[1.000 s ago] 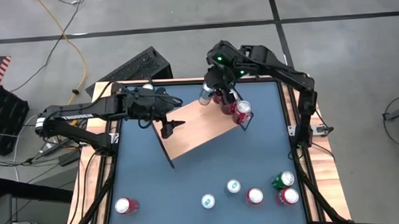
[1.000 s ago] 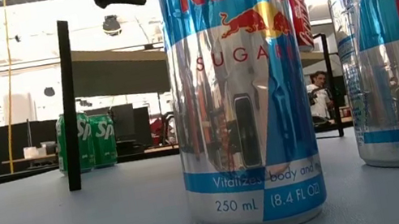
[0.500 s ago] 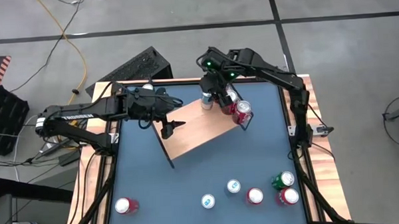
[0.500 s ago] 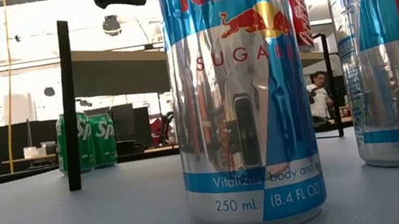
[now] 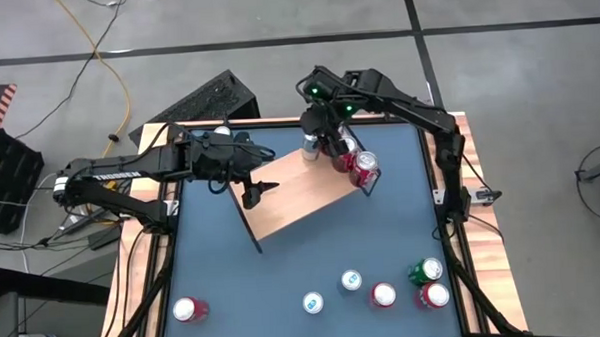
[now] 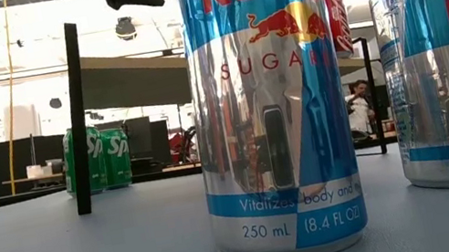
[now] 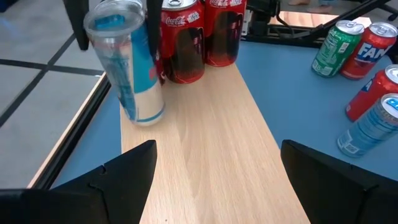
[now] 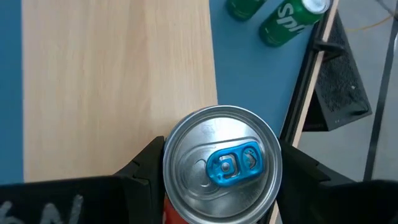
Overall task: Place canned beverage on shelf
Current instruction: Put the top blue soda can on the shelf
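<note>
My right gripper (image 5: 319,140) is shut on a slim silver-and-blue can (image 7: 129,68) with a blue tab (image 8: 230,163), over the far end of the light wooden shelf (image 5: 299,199). The can's base (image 7: 146,114) is at the shelf's edge; I cannot tell whether it touches the board. Three red cola cans (image 7: 183,40) stand on the shelf beside it. My left gripper (image 7: 217,180) hangs open above the shelf's other end (image 5: 256,190) with nothing between its fingers. My right gripper pinches the can between its two fingers, on opposite sides of the wall just under the top rim (image 8: 169,168). The fingers (image 7: 152,28) come from above, slanting down. The can hangs tilted below them, tab end up.
Several more cans stand near the table's near edge (image 5: 382,295), one red can at the near left (image 5: 189,309). Two green cans (image 8: 292,18) stand on the blue tabletop beyond the shelf. In the low view two tall blue cans (image 6: 267,104) fill the front, with a black shelf leg (image 6: 75,120) behind.
My right gripper has sunk toward the shelf's far end with the can and shifted a little toward the table's left, most of it in the first half second. It has stayed shut on the can.
</note>
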{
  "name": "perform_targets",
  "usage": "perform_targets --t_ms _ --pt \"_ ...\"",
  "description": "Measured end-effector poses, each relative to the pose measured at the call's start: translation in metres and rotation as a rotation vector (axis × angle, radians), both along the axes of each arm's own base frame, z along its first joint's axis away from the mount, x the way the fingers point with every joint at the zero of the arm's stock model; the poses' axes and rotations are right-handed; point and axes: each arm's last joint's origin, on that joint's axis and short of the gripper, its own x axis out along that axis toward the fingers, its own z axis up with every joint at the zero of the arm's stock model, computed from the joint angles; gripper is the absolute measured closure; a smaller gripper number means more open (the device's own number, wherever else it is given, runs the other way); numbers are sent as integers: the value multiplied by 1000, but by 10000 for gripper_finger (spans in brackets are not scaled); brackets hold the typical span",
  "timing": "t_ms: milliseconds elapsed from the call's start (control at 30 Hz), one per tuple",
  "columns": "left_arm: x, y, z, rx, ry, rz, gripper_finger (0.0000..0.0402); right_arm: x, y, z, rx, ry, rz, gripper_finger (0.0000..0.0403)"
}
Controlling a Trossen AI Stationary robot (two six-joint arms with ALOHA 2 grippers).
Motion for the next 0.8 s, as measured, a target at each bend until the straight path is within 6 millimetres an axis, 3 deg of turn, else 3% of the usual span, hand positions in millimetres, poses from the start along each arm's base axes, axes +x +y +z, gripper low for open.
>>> perform_targets --t_ms 433,667,800 --pt "0 0 0 16 5 -8 72 7 -6 -11 12 20 -13 197" --pt "0 0 0 21 6 -11 72 9 -8 -11 16 14 -65 126" --pt "0 0 0 21 6 -11 72 10 -6 -11 -7 20 -73 111"
